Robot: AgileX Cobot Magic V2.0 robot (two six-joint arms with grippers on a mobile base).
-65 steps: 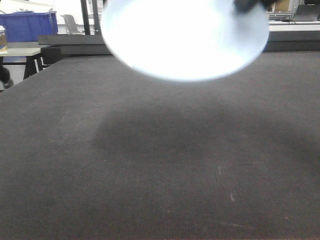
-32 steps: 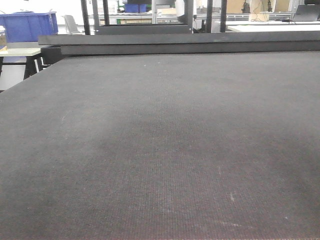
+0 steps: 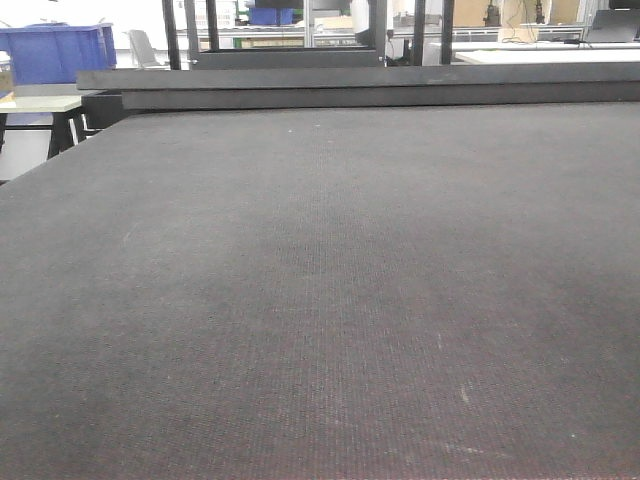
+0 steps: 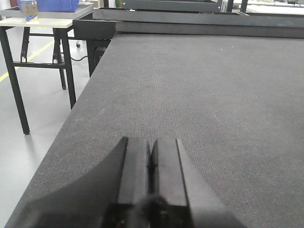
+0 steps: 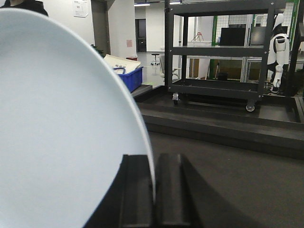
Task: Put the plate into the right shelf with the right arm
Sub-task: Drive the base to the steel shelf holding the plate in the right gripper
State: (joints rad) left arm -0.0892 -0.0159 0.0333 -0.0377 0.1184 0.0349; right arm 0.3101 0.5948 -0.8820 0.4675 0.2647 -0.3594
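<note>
The rim of the pale plate [image 5: 61,133] is pinched between the closed jaws of the right gripper [image 5: 153,164], and the plate is held on edge above the dark table [image 5: 237,180], filling the left of the right wrist view. The black wheeled shelf [image 5: 218,47] is seen well beyond it, past the table's far edge, a blue bin [image 5: 129,78] to its left. The jaws of the left gripper [image 4: 151,147] are pressed together on nothing, low over the table.

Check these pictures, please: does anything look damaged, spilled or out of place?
Nothing stands out. The plate looks whole and clean, its rim clamped between the right jaws. The left jaws are shut, empty, over the dark table.
</note>
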